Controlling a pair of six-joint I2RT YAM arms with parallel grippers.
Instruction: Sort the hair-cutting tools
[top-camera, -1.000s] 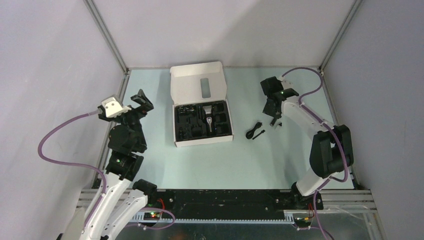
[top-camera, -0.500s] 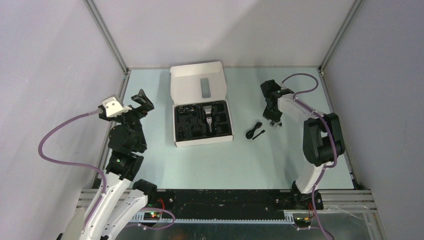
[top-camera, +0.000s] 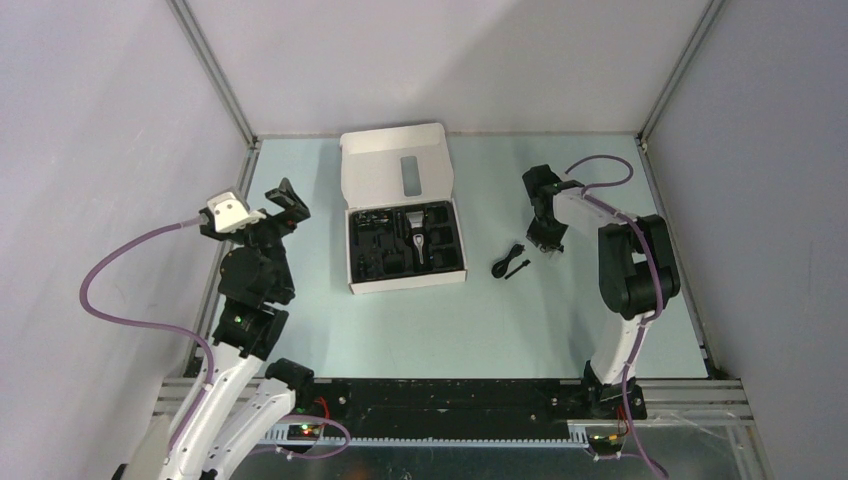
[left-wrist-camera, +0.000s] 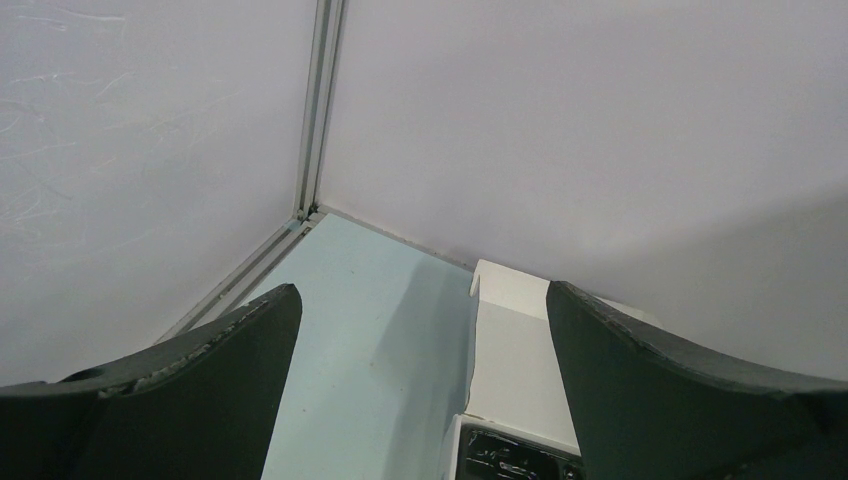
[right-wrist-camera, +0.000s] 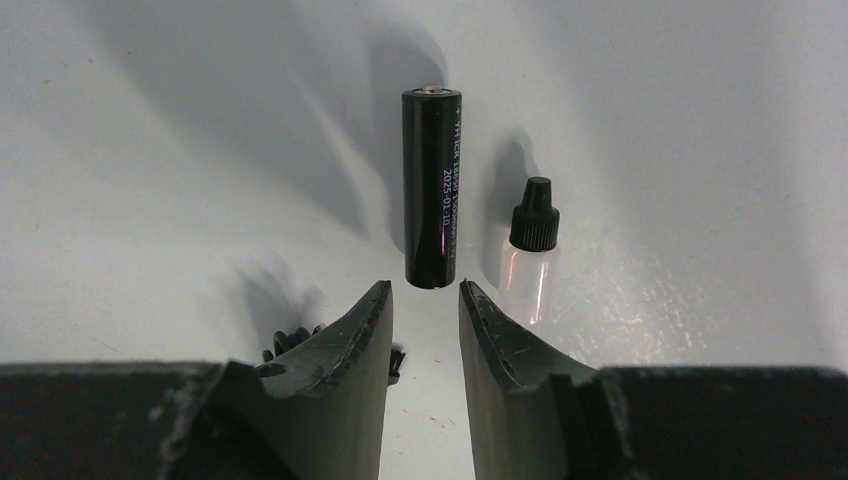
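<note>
Take the open white box (top-camera: 353, 283) in the middle of the bench (top-camera: 400, 330) as your landmark. Its lid (top-camera: 395, 175) stands up at the far side, and the silver-and-black clipper (top-camera: 417, 235) lies in the box's black tray (top-camera: 405, 262), right of the tray's centre. The other dark pieces in the tray are too small for you to tell apart. Just right of the box, the black cord (top-camera: 505, 261) lies loose on the bench with the thin black brush (top-camera: 518, 268) touching or almost touching it. Further right of the box, beyond the cord, your right gripper (top-camera: 548, 240) points down close to the bench. In its wrist view the right gripper (right-wrist-camera: 425, 300) has its jaws partly apart with nothing between them. A black cylindrical battery (right-wrist-camera: 432, 188) lies just ahead of the fingertips, in line with the gap. A small clear bottle (right-wrist-camera: 530, 250) with a black cap lies just beside the battery. Something small and dark shows under one finger, but you cannot tell what it is. Your left gripper (top-camera: 285, 205) hangs well left of the box, raised off the bench. Its wrist view shows the left gripper (left-wrist-camera: 422, 290) spread wide and holding nothing, with the box's lid (left-wrist-camera: 515, 350) seen between the jaws.
</note>
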